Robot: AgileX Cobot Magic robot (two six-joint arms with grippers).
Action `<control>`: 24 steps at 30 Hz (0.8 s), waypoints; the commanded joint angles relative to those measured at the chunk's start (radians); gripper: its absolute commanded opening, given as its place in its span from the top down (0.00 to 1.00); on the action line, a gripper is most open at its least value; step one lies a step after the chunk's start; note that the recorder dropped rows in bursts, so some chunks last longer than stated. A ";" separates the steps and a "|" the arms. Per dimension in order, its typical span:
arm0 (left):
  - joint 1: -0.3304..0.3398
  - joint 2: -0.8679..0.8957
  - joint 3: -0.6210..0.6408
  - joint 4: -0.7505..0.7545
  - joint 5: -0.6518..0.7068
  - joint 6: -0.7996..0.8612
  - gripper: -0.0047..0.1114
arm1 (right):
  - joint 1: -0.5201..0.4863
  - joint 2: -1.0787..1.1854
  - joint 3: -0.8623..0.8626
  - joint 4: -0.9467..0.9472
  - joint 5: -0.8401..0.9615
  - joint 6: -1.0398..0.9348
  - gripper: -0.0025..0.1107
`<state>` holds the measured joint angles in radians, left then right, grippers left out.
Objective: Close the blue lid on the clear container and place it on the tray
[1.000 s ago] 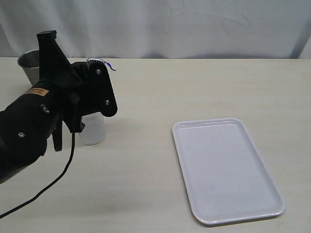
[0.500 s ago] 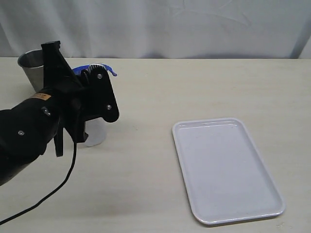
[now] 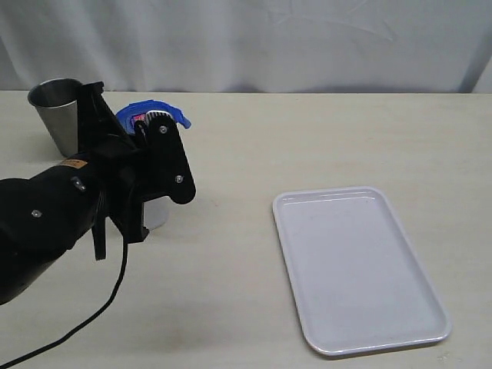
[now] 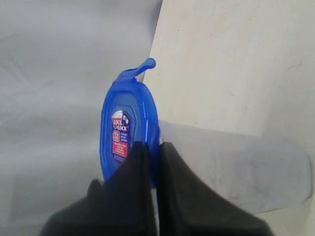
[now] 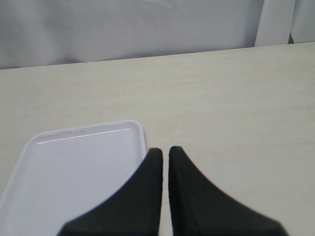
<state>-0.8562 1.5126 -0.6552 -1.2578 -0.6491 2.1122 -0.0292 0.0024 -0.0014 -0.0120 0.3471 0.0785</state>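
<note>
my left gripper is clamped on the rim of the small rounded-square blue plastic lid. the two dark fingers pinch its edge so tight that only a sliver of blue shows between them. i hold it by the edge rather than flat because that leaves its underside free to meet the mouth of the tall translucent clear plastic container. as it is, the lid stands tilted, nearly on edge, with its red-and-white sticker facing out and one snap tab sticking up. in the exterior view the lid sits above the container, which stands on the pale wooden table, mostly hidden behind my wrist. whether the lid touches the container's rim i cannot tell. by my judgement it is not shut: it needs laying flat and pressing down.

the container looks empty, with nothing showing through its walls. the grey metal cup stands just beside it, toward the table's back edge; i cannot see into it. the flat white rectangular plastic tray lies well apart to the right with nothing on it, free for the closed container.

my right gripper has its fingers pressed together on nothing. it hovers over the table just beside the tray's corner, out of the way.
</note>
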 commanded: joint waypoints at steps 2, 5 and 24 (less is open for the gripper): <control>-0.007 -0.008 0.003 -0.035 -0.007 0.026 0.96 | -0.004 -0.002 0.001 -0.001 -0.007 0.001 0.94; -0.007 -0.008 0.003 -0.044 -0.015 0.026 0.96 | -0.004 -0.002 0.001 -0.001 -0.007 0.001 0.94; -0.007 -0.008 0.003 -0.087 0.012 0.026 0.96 | -0.004 -0.002 0.001 -0.001 -0.007 0.001 0.94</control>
<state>-0.8602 1.5126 -0.6552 -1.3266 -0.6537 2.1122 -0.0292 0.0024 -0.0014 -0.0120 0.3471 0.0785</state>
